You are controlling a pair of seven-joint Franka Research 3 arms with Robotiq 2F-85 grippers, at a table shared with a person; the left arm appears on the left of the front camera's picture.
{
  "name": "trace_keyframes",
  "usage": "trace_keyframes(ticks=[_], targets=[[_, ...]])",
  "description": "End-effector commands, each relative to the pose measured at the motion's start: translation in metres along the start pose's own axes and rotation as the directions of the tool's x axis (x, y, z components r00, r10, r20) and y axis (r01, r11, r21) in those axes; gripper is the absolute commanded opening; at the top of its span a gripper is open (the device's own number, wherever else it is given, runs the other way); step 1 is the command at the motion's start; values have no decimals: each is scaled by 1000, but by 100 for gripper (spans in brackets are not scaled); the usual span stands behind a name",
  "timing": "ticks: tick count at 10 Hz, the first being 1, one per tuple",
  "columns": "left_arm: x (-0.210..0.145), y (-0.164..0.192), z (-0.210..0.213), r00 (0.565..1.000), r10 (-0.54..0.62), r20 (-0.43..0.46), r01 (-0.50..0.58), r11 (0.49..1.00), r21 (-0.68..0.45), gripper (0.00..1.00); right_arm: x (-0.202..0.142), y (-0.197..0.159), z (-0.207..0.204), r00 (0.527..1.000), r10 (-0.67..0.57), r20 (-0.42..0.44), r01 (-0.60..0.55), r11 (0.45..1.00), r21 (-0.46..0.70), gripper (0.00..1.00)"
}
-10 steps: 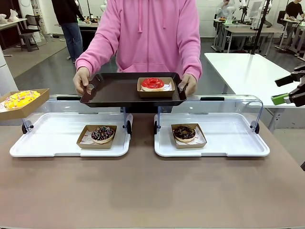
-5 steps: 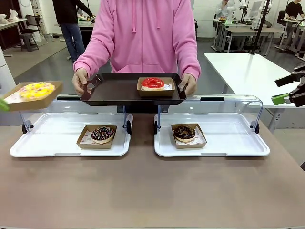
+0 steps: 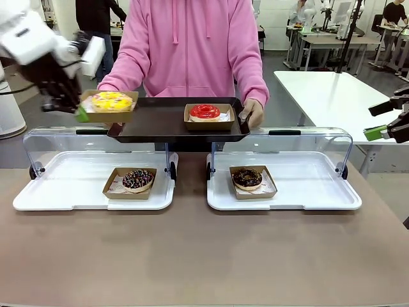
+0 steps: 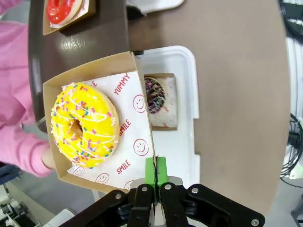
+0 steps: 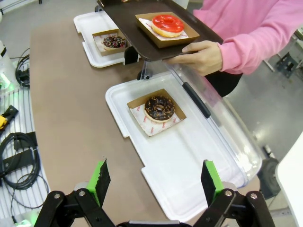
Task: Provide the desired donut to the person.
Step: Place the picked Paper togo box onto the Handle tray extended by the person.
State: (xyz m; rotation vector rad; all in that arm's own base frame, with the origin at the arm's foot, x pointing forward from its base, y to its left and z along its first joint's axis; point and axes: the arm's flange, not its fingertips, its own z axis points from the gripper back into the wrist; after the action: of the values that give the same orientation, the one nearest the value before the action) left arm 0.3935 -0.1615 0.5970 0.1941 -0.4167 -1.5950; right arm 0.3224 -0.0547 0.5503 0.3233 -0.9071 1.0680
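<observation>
Clenched green pads of the left gripper pinch the rim of the cardboard tray carrying the yellow sprinkled donut, held over the nine-o'clock end of the dark serving tray gripped by the person. Right gripper: jaws spread, grasping nothing, at three o'clock.

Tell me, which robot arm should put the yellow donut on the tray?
The left. Its hand is shut on the brown cardboard box holding the yellow sprinkled donut, right over the dark plastic tray. The right hand is open, off to the side.
</observation>
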Motion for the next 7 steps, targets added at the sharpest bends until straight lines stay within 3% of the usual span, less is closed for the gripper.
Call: trace_keyframes(ticks=[1,4,7], targets=[[18,39,-22,998,-44,-36,44,999,3,1,-1,0,-1,1000,-5,6,5,1000,6,100],[38,68,-62,996,-89,-9,89,996,-15,1,-1,0,-1,1000,-5,6,5,1000,6,100],[46,82,-83,998,-56,11,56,998,-37,1,-1,0,-1,1000,-5,6,5,1000,6,100]])
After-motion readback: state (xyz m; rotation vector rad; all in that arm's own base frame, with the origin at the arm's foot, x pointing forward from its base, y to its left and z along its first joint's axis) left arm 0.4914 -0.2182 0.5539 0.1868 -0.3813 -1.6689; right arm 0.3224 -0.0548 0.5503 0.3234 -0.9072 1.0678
